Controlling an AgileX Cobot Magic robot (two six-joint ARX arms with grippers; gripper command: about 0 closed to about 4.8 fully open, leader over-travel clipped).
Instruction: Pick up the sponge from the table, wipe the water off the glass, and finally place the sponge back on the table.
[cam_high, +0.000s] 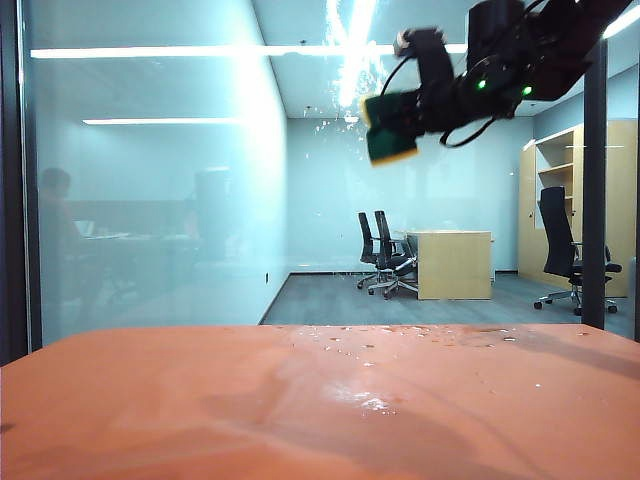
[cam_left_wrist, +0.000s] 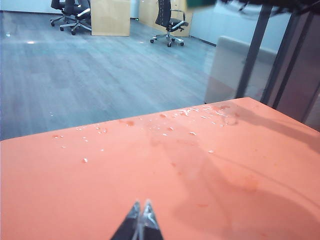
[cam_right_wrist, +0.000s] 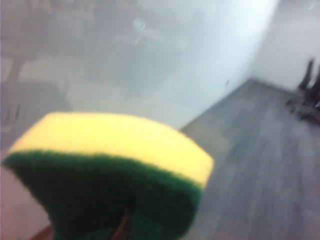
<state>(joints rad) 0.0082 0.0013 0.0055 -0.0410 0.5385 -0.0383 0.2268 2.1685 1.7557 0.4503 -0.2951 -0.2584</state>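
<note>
Sponge (cam_high: 390, 128) pinched in right gripper (cam_high: 400, 125) high at glass (cam_high: 150, 200); left gripper (cam_left_wrist: 140, 212) closed.

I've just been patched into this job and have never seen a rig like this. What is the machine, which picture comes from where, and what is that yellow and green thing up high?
It is a two-armed robot, each arm ending in a two-finger hand. The wide picture comes from a fixed camera facing the orange table and the big glass wall behind it, with an office beyond. The other two pictures come from cameras on the wrists.

In the wide picture the right hand is raised high in front of the glass, shut on the sponge, yellow foam with a green scouring layer. The right wrist picture shows that sponge close up and blurred.

The left hand sits low over the table, fingers together, holding nothing.

On the table lie only scattered drops of water near the glass edge, and white water streaks glint high on the pane.
</note>
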